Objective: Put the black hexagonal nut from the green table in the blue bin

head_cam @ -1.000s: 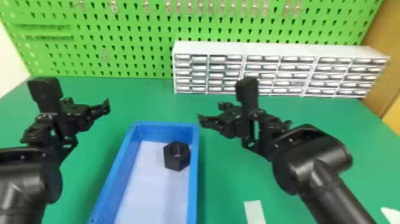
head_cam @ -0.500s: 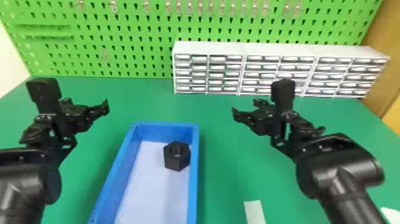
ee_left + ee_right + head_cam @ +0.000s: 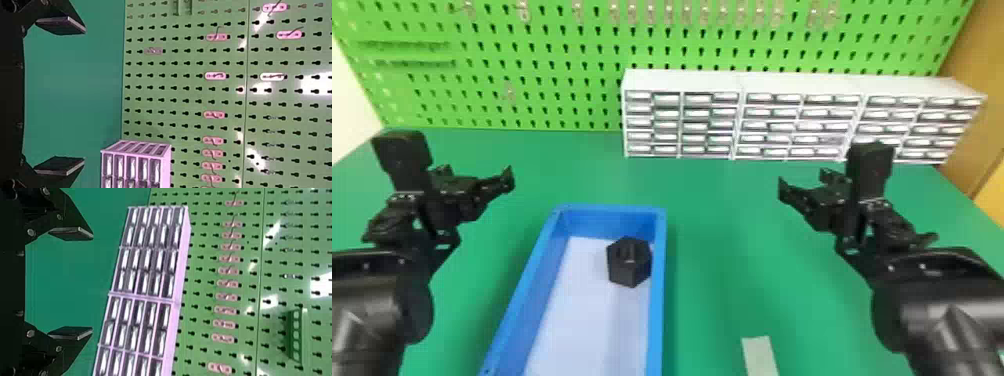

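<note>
While the right gripper (image 3: pixel 92 284) and left gripper (image 3: pixel 83 94) both hold their fingers wide and empty, the right has drawn off toward the head view's right side, away from the blue bin (image 3: pixel 657 305), so the task looks done. Inside, just left of and below the frame's centre, sits the black hexagonal nut (image 3: pixel 629 262), chunky, six-sided, its hole facing up.

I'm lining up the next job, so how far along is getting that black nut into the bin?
The placing looks done: the nut sits inside the blue bin, by its far right corner. Nothing is in hand: the left gripper and right gripper are open and empty. With the nut in there, nothing seems left.
</note>
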### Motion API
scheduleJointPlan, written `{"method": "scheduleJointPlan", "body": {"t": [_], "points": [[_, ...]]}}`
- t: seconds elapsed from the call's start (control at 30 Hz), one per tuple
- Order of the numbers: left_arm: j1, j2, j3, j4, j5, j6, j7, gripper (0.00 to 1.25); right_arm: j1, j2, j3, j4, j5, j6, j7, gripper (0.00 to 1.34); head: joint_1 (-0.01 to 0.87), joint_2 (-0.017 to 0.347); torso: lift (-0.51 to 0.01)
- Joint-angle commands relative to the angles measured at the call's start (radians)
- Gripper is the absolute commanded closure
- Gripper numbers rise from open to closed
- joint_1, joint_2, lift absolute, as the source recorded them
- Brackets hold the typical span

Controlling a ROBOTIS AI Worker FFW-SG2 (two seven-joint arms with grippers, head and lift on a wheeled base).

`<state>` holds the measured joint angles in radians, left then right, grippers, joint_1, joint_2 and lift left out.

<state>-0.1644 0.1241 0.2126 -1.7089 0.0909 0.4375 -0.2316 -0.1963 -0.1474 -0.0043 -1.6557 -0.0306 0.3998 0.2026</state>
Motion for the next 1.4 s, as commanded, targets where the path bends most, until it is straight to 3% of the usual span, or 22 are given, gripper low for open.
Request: {"method": "scheduleJointPlan", "body": {"t": [0.0, 0.3, 1.03, 1.37], "points": [[0.000, 0.000, 0.004, 0.000, 0.000, 0.000, 0.000, 0.11, 0.015, 0.000, -0.037, -0.016, 0.006, -0.003, -0.002, 0.42, 0.666, 0.032, -0.100], [0.000, 0.002, 0.016, -0.002, -0.008, 0.000, -0.009, 0.11, 0.040, -0.009, -0.089, -0.042, 0.020, -0.003, -0.012, 0.42, 0.666, 0.032, -0.100], [0.002, 0.002, 0.022, -0.002, -0.007, 0.000, -0.012, 0.11, 0.075, -0.003, -0.155, -0.096, 0.055, 0.013, -0.028, 0.42, 0.666, 0.032, -0.100], [0.003, 0.002, 0.027, -0.002, 0.003, -0.002, -0.014, 0.11, 0.109, 0.009, -0.224, -0.124, 0.040, 0.019, -0.028, 0.41, 0.666, 0.032, -0.100]]}}
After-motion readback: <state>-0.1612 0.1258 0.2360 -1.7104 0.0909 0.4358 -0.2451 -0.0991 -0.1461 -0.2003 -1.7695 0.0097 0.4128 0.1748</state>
